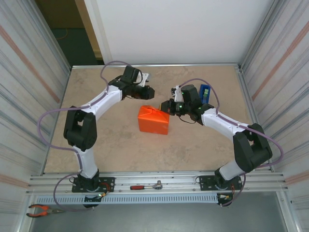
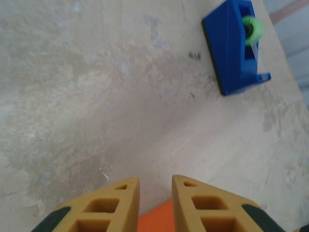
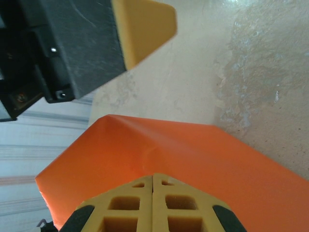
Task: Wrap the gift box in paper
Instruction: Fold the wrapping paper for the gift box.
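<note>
Top external: I see bright orange paper (image 1: 153, 121) folded into a creased boxy parcel; wrist views: left tool (image 2: 155, 181) spread, right tool (image 3: 153, 176) pressed together.

A mottled beige desk (image 1: 120, 145) lies between striped cloth curtains (image 1: 29, 72) at 9 and 3 o'clock, with a white wall (image 1: 183, 29) at 12.

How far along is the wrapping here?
Done: the orange paper is folded into a parcel. In hand: the right tool, shut, is at the parcel's far right corner; the left tool hovers just beyond, slightly open. Left: securing the folds; the blue tape dispenser stands apart, untouched.
</note>
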